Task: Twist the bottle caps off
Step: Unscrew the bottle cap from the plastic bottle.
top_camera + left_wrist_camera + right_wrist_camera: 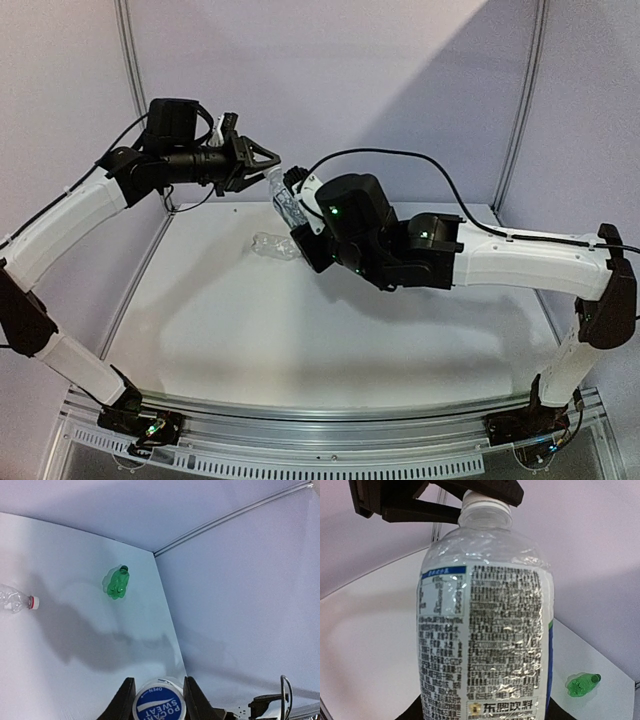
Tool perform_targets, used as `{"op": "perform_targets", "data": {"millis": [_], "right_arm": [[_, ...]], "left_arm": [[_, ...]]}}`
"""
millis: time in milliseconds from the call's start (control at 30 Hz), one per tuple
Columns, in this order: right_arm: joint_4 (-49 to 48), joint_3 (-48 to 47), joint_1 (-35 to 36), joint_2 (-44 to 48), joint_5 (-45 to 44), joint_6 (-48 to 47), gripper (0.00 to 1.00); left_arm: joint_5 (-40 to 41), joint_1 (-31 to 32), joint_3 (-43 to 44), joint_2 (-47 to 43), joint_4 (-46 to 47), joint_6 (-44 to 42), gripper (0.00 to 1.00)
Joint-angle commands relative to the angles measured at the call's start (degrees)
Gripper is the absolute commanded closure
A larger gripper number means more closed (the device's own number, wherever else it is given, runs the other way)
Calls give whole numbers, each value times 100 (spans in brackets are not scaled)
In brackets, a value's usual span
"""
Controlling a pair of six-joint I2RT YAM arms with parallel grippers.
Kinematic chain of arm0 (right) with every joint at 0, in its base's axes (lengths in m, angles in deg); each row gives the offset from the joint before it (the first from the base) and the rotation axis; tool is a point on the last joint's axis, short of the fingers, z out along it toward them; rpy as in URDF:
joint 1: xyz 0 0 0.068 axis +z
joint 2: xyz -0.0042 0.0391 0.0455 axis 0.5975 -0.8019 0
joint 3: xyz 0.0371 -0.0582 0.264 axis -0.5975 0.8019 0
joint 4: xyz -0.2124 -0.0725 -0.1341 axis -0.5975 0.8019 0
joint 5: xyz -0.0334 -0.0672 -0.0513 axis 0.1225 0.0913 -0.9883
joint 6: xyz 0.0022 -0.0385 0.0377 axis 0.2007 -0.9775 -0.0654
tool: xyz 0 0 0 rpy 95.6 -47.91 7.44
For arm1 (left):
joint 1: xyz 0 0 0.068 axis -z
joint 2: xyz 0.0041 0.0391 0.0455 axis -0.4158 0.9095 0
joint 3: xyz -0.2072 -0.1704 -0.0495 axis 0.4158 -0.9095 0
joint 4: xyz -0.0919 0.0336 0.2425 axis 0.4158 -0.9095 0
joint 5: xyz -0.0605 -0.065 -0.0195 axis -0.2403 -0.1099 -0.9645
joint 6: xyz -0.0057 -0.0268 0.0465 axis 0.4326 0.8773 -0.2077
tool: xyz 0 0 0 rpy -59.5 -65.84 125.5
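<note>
A clear bottle with a blue-white label (485, 630) is held up off the table, and my right gripper (482, 712) is shut on its lower body. My left gripper (159, 700) is shut on its white cap (159, 704), which has a blue printed top, one finger on each side. From above, the left gripper (268, 168) meets the bottle (285, 205) at its neck, above the right gripper (297, 222). A shorter clear bottle (12, 600) lies on the table with its white cap (33, 602) on. The green bottle (118, 582) lies farther off, capped (124, 569).
The white table (300, 330) is enclosed by pale walls (350, 80) at the back and sides. The green bottle (582, 684) lies near the back corner. The right arm (480, 255) stretches across the table's right half.
</note>
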Motion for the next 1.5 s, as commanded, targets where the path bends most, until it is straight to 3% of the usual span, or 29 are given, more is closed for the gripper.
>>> {"op": "perform_targets", "data": {"millis": [0,167,267,400,533,767,967,1167,1467], "right_arm": [[-92,-100,140,-65,124,-471,100],[-352,139,139,77,219,-424,100],[-512,340,135,191,277,-338,100],[-659,594,144,374,255,-189,100],[-896,906,143,562,427,-129,100],[-1473,1488,143,1010,582,204,100],[-2482,2141,134,1515,1447,639,100],[-3131,2519,125,1739,2286,1041,100],[-3590,2626,10,1855,3073,1345,100]], "left_arm": [[-82,361,-68,38,-561,-79,88],[-181,361,-147,-54,-413,-123,78],[-232,361,-207,-171,-290,-164,65],[-95,353,-341,-438,-116,-243,28],[126,344,-486,-744,-7,-383,2],[224,280,-746,-1162,125,-575,1],[-52,64,-939,-1495,215,-939,1],[-1167,-331,-1121,-1792,1014,-1317,1],[-3106,-421,-1254,-1609,2906,-1021,1]]}}
